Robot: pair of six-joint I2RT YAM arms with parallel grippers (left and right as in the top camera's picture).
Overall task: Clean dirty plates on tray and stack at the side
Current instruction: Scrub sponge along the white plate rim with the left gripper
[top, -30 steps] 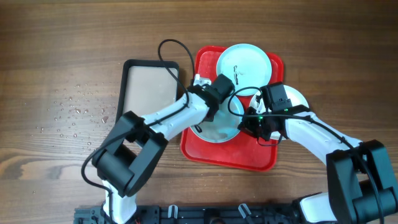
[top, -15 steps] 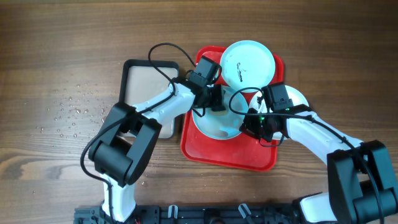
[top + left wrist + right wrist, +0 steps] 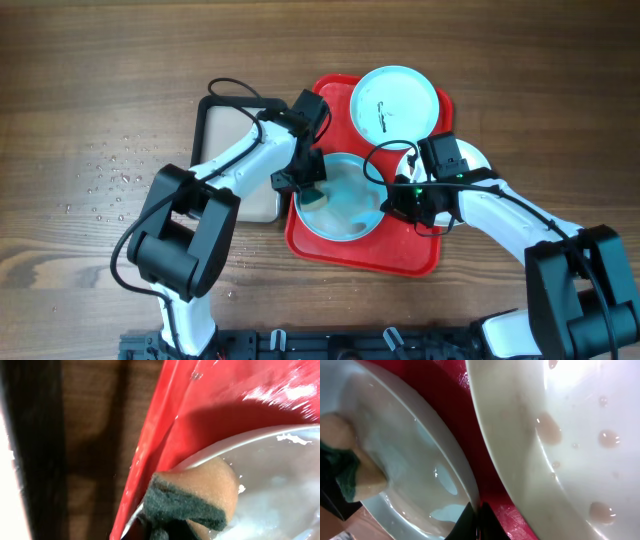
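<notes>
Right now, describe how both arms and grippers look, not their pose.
Both the left arm and right arm have white tubular links joined by chunky black joint housings. Thin black cables loop off each wrist. The left gripper and right gripper are black; a small green light glows by the right wrist.

The table (image 3: 80,80) is viewed straight down from high overhead. Each wrist view is taken from just behind the left claw (image 3: 157,533) or the right claw (image 3: 477,519), very near. The pale blue plate (image 3: 350,205) and sponge (image 3: 200,487) before both claws are shared by all views.
</notes>
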